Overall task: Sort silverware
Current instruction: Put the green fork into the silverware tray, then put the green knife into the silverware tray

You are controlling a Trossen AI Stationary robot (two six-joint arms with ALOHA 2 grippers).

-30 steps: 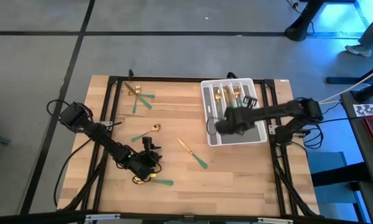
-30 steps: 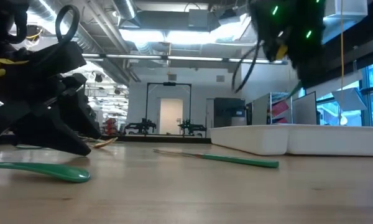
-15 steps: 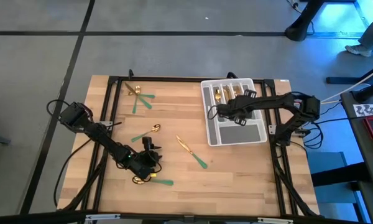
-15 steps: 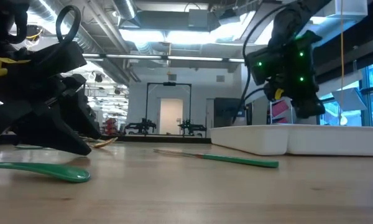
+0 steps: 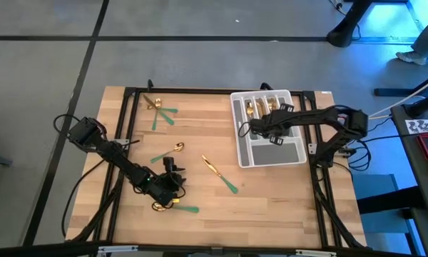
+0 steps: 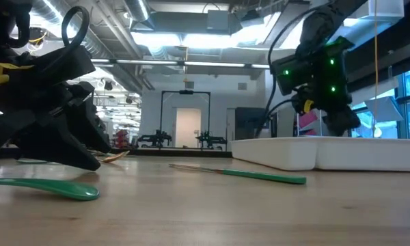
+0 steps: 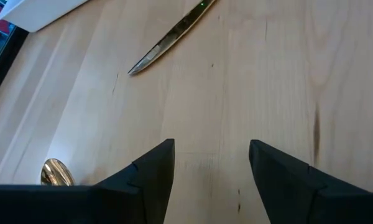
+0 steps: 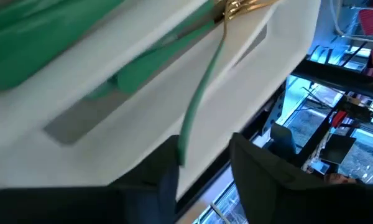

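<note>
The silverware has gold heads and green handles. Several pieces lie in the slots of the grey-white tray (image 5: 271, 153). On the wood lie a knife (image 5: 220, 173), a spoon (image 5: 172, 148), another spoon (image 5: 177, 208) and a small group (image 5: 159, 111) at the far left. My right gripper (image 5: 251, 128) hovers open over the tray's far half. In its wrist view a green-handled piece (image 8: 202, 93) lies in the tray, pointing away from the gripper (image 8: 202, 171). My left gripper (image 7: 211, 168) stands open and low over bare wood near the front left. My right gripper has the free end of the piece's green handle (image 8: 182, 148) between its open fingers, close beside one finger (image 8: 165, 177). I cannot tell whether that finger touches it. The piece's gold head lies farther off in the tray.
The tray's white walls (image 6: 294, 152) rise above the tabletop on the right. The knife (image 7: 174, 34) lies ahead of my left gripper, and a gold spoon head (image 7: 56, 173) sits beside one of its fingers. A black frame borders the table.
My right gripper has swung from the tray's near left part toward the far edge and come down over the tray's far slots.
</note>
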